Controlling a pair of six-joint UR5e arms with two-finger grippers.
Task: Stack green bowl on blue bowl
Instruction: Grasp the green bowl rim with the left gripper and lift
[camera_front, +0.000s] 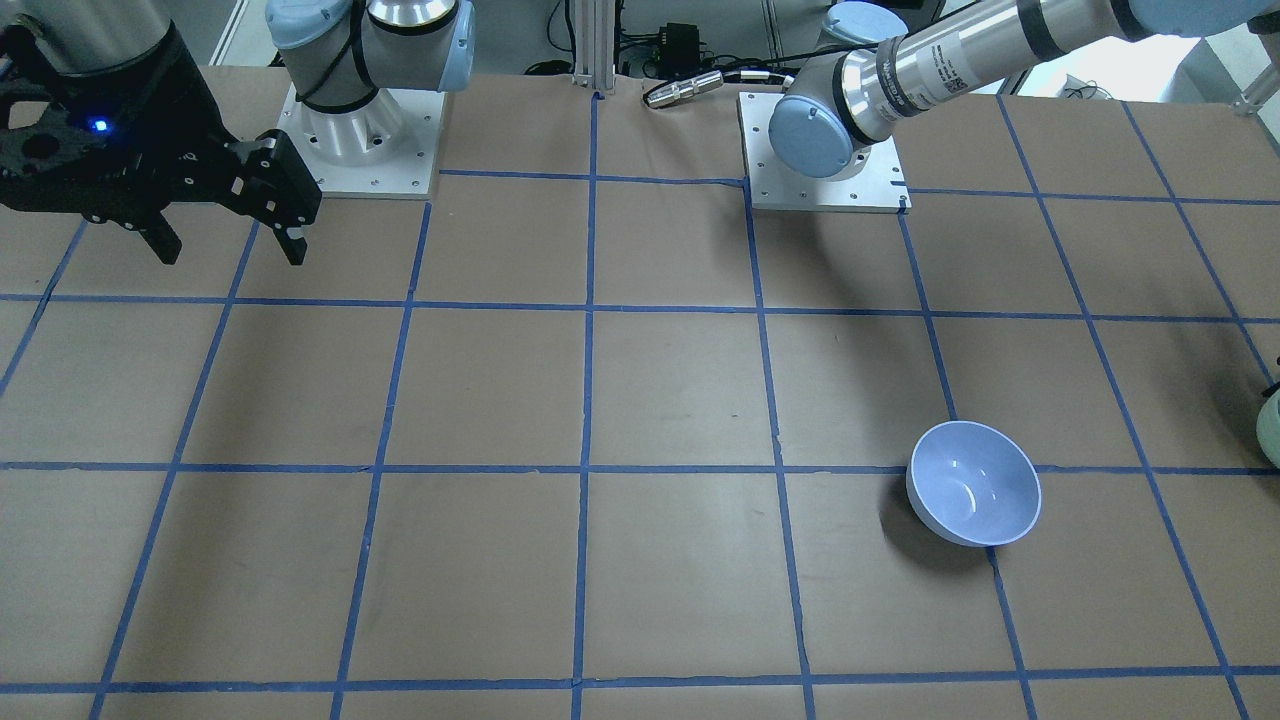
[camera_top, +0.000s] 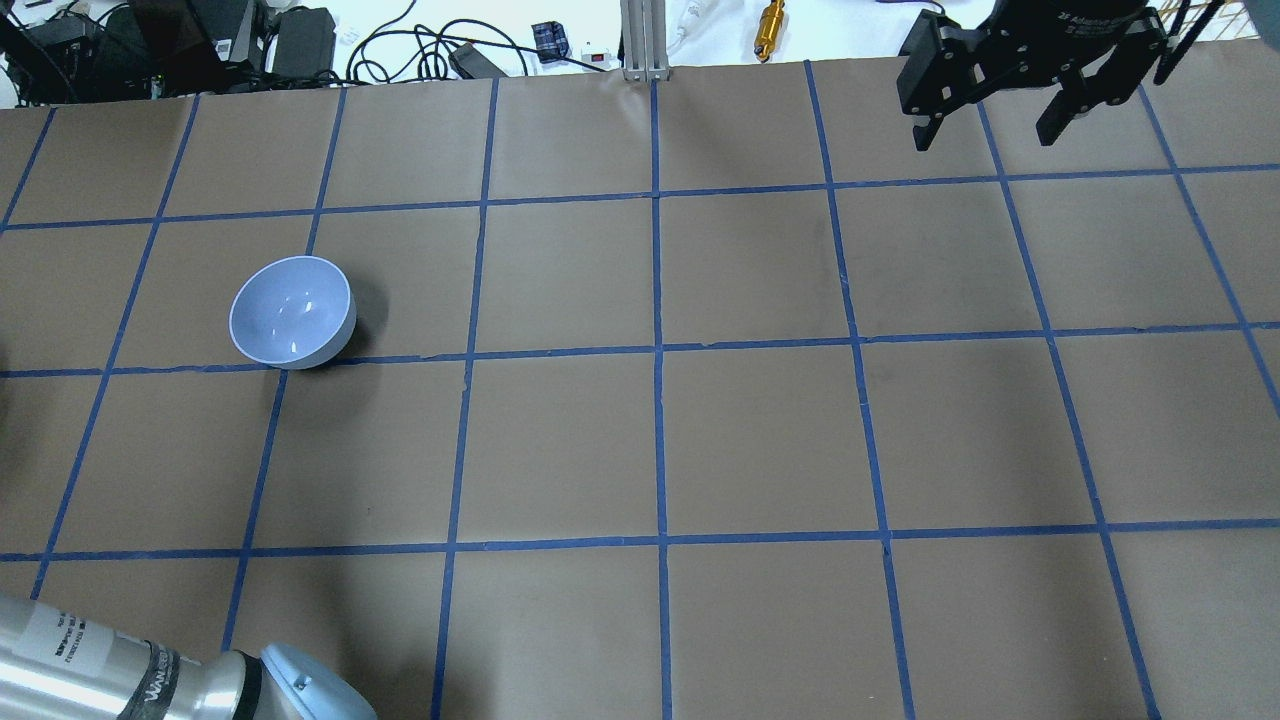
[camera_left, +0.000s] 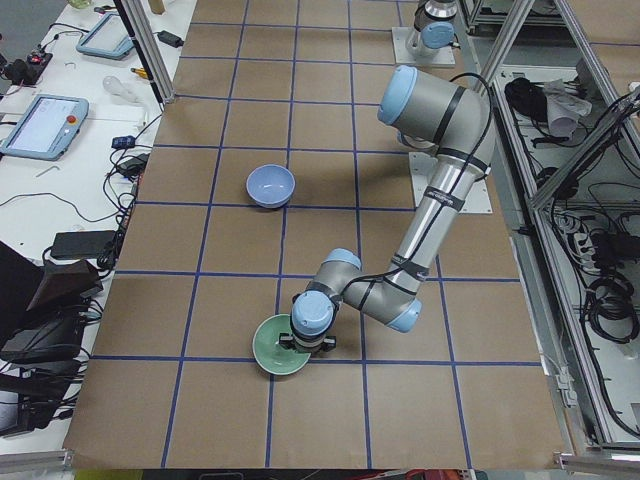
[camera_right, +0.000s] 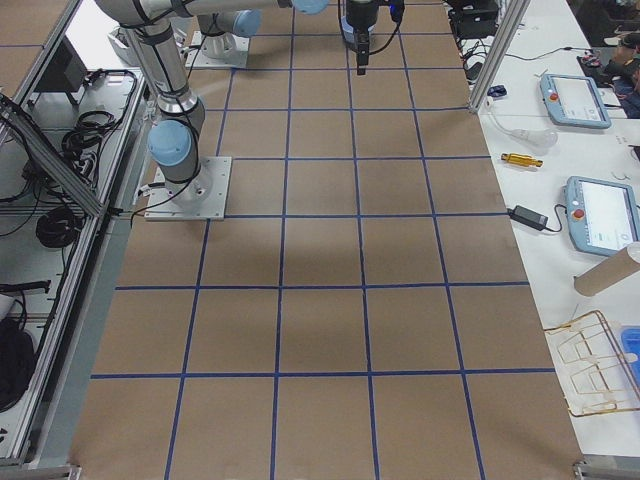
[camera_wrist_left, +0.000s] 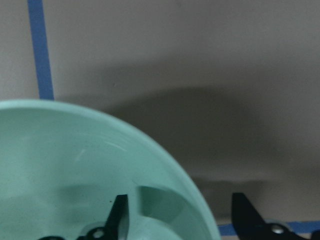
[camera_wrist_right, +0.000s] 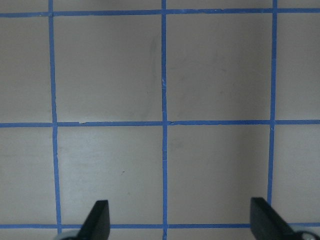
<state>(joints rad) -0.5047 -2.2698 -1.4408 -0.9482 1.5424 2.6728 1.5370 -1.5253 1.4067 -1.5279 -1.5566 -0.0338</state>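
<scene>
The pale mint-green bowl (camera_left: 275, 352) sits upright near the table's left end; only a sliver of it (camera_front: 1272, 432) shows in the front view. My left gripper (camera_wrist_left: 182, 217) is half open, closing, and straddles its rim (camera_wrist_left: 150, 150): one finger (camera_wrist_left: 119, 216) is inside the bowl, the other (camera_wrist_left: 246, 212) outside. The pale blue bowl (camera_front: 975, 483) stands upright and empty, about two grid squares from the green one; it also shows in the overhead view (camera_top: 292, 312) and the left side view (camera_left: 270, 186). My right gripper (camera_top: 985, 138) is open and empty, high over the far right of the table.
The table is brown paper with a blue tape grid (camera_top: 658, 350). The two arm bases (camera_front: 365, 150) (camera_front: 825, 150) stand at the robot's edge. A metal cylinder (camera_front: 683, 90) and cables lie beyond that edge. Tablets (camera_left: 45, 125) lie off the table.
</scene>
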